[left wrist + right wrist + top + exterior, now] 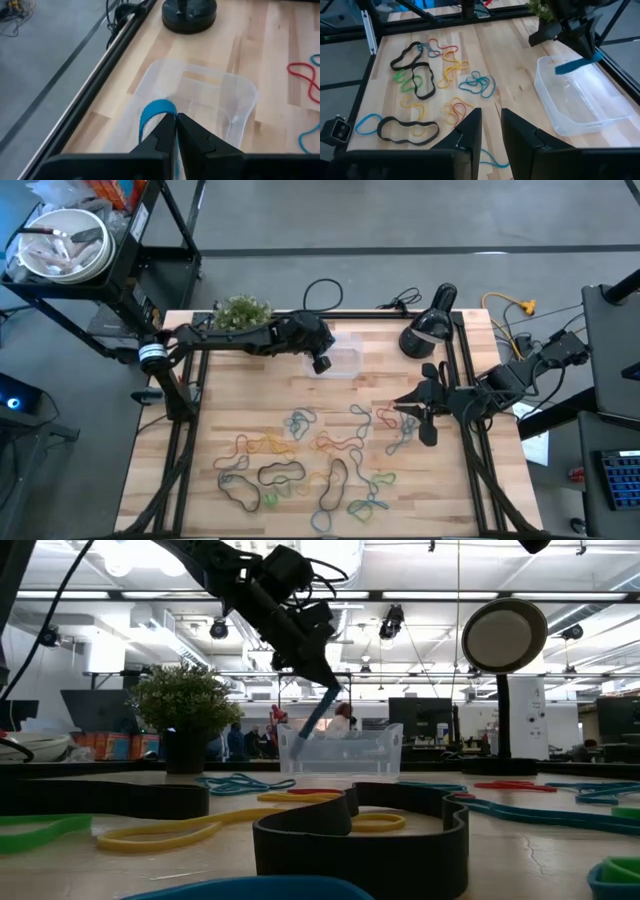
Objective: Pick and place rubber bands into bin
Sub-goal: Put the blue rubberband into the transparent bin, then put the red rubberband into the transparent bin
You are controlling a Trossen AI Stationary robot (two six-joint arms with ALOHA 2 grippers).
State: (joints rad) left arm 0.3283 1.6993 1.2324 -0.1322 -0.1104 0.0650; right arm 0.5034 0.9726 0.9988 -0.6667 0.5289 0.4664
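Over the clear bin [343,361] at the table's far middle, my left gripper [176,117] is shut on a blue rubber band [154,113]. The band dangles into the bin's open top [318,718]. The bin stands on its base on the wooden table [340,395]. Several loose rubber bands [300,460] in black, blue, green, yellow, orange and red lie flat across the table's near half. My right gripper [490,122] hovers open at the table's right side [405,408], above the bands, with nothing between its fingers. My left gripper pinches the blue rubber band between its two fingertips, at the loop's upper part [165,111]. The fingers slant down from the table's left side. The band hangs slack below the fingertips [572,65], its lower end inside the bin's rim.
A small potted plant [242,312] stands at the far left next to the bin. A black desk lamp [430,330] stands at the far right. Black frame rails [190,410] run along both table sides. A white plastic bucket sits on a cart off the table.
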